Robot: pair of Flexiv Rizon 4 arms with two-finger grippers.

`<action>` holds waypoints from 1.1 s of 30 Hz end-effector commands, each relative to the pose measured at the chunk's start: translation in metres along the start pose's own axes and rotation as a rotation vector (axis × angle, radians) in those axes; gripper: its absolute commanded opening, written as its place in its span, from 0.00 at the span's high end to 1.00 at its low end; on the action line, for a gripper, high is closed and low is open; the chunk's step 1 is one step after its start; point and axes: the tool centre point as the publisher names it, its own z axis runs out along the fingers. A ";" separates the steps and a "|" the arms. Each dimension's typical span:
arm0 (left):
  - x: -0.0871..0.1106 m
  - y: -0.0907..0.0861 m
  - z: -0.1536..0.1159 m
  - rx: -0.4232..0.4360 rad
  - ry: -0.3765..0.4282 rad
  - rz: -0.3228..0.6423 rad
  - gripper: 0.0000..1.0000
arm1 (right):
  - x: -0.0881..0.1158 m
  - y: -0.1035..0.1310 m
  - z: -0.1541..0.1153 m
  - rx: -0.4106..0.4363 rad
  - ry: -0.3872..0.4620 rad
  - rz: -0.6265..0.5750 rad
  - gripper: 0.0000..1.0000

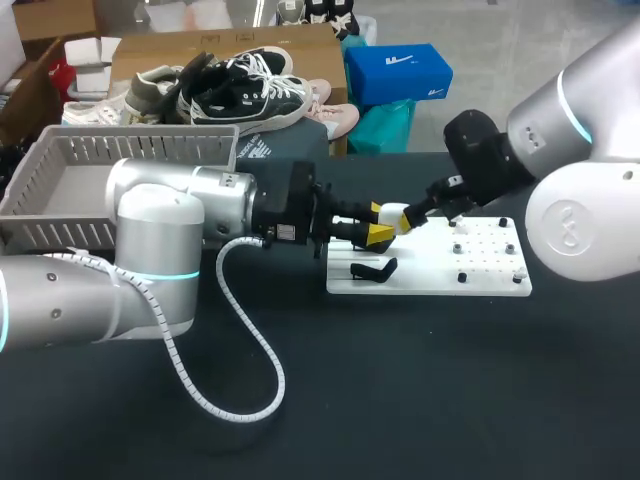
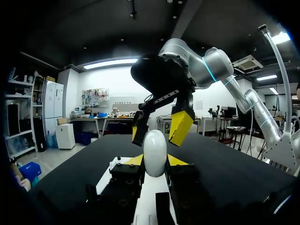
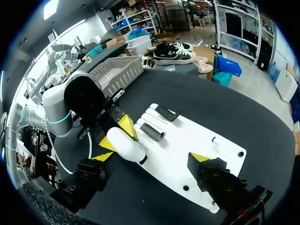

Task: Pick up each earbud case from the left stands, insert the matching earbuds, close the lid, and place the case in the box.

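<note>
A white egg-shaped earbud case (image 1: pixel 395 216) hangs just above the left end of the white board (image 1: pixel 430 268). My left gripper (image 1: pixel 378 224) is shut on it, one yellow tip on each side of the case (image 2: pixel 154 152). My right gripper (image 1: pixel 425 208) faces it from the right, wide open, its two tips standing apart just past the case's far end. In the right wrist view the case (image 3: pixel 125 144) lies between the open right gripper's (image 3: pixel 151 157) fingers without touching them. Two black stands (image 3: pixel 167 112) (image 3: pixel 152 131) sit on the board near the case.
A grey mesh basket (image 1: pixel 100 170) stands at the back left of the black table. Small dark pegs (image 1: pixel 461 277) dot the board's right half. My left arm's white cable (image 1: pixel 250 350) loops over the table in front.
</note>
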 end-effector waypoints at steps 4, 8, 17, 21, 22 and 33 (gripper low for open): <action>0.001 0.000 0.001 -0.004 -0.001 0.001 1.00 | -0.003 0.001 0.003 0.007 0.010 0.001 0.00; 0.001 0.000 0.001 -0.004 -0.001 0.001 1.00 | -0.003 0.001 0.005 0.003 0.013 0.001 0.00; 0.001 0.000 0.001 -0.004 -0.001 0.001 1.00 | -0.002 -0.002 0.007 0.015 0.019 0.008 0.00; 0.001 0.000 0.001 -0.004 -0.001 0.001 1.00 | -0.003 -0.002 0.006 0.018 0.017 0.010 0.00; 0.001 0.000 0.001 -0.004 -0.001 0.001 1.00 | -0.004 -0.002 0.006 0.019 0.016 0.010 0.00; 0.001 0.000 0.001 -0.004 -0.001 0.001 1.00 | -0.010 0.001 -0.001 0.024 -0.001 0.011 0.00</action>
